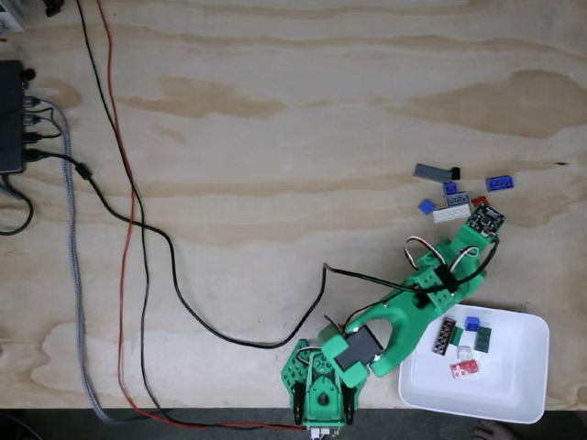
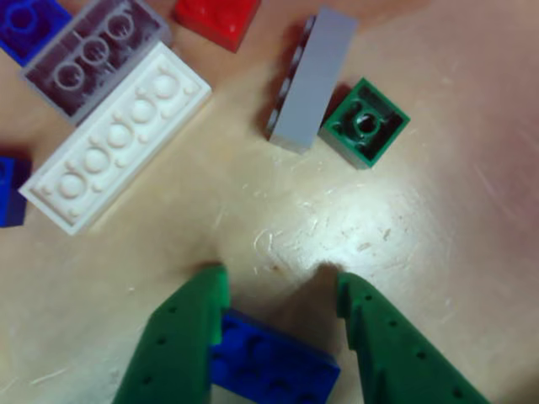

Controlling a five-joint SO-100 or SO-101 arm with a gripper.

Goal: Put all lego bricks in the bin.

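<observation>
**A:** Where do the small studded plastic lego bricks lie?

**B:** In two lots. Some are in the shallow white rectangular plastic bin [image 1: 514, 390] at the lower right of the fixed view: a blue one [image 1: 471, 323], a red one [image 1: 463, 368], a dark green one and a dark strip. The rest sit on the pale plywood surface [image 1: 275, 165] beyond the green arm, well apart from the bin.

**A:** And the hand?

**B:** The green two-finger hand [image 2: 278, 282] hangs over that loose cluster with its jaws spread and nothing clamped. In the other view a blue studded brick [image 2: 269, 366] lies between the fingers, against the left one [image 2: 181, 337] and clear of the right, so it is not gripped.

**A:** How would it handle?

**B:** I judge it light, rigid and rather slick: hard plastic that will not give, so it may squirt out or turn if pinched off-centre. Best to take it across two flat opposite sides, low, near the middle.

**A:** What lies nearby?

**B:** The white twelve-stud brick [image 2: 114, 139], a grey plate [image 2: 93, 59] touching it, a grey brick on its side [image 2: 312, 80] against a green square one [image 2: 364, 122], and a red one [image 2: 217, 18].
</observation>
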